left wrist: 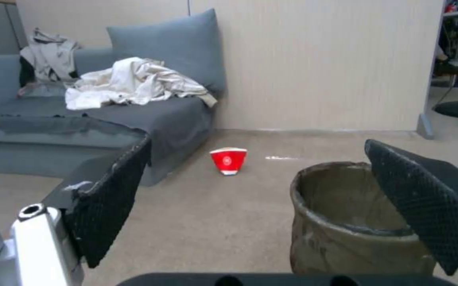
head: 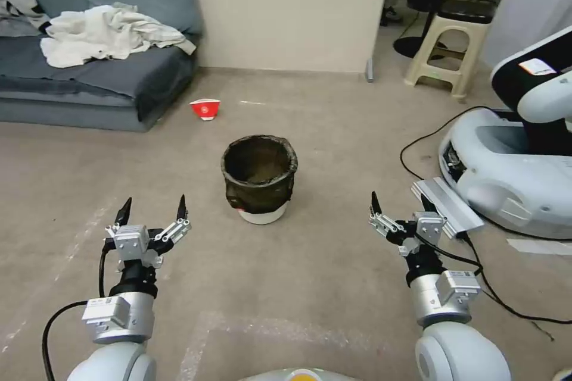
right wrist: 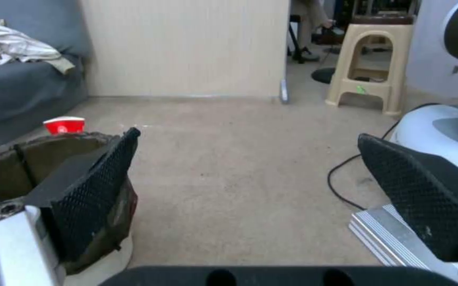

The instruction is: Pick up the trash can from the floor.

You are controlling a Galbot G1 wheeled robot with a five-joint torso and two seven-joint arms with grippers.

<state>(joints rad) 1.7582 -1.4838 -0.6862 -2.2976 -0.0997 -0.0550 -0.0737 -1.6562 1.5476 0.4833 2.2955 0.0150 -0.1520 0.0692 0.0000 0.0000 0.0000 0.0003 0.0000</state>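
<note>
Carpet floor (head: 333, 125) carries the trash can (head: 260, 177), upright between both arms and ahead of them. Left hand (head: 152, 209) and right hand (head: 400, 207) hover well above the floor, each spread wide, holding nothing, apart from it.

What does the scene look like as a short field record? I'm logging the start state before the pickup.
trash can: upright on the floor, dark bag liner folded over rim, white base showing, looks empty
left gripper: open, well above the floor, short of the can on the robot's left
right gripper: open, short of the can on the robot's right
contact: neither gripper touches the can
red-and-white paper bowl: on the floor beyond the can, near the grey sofa
</note>
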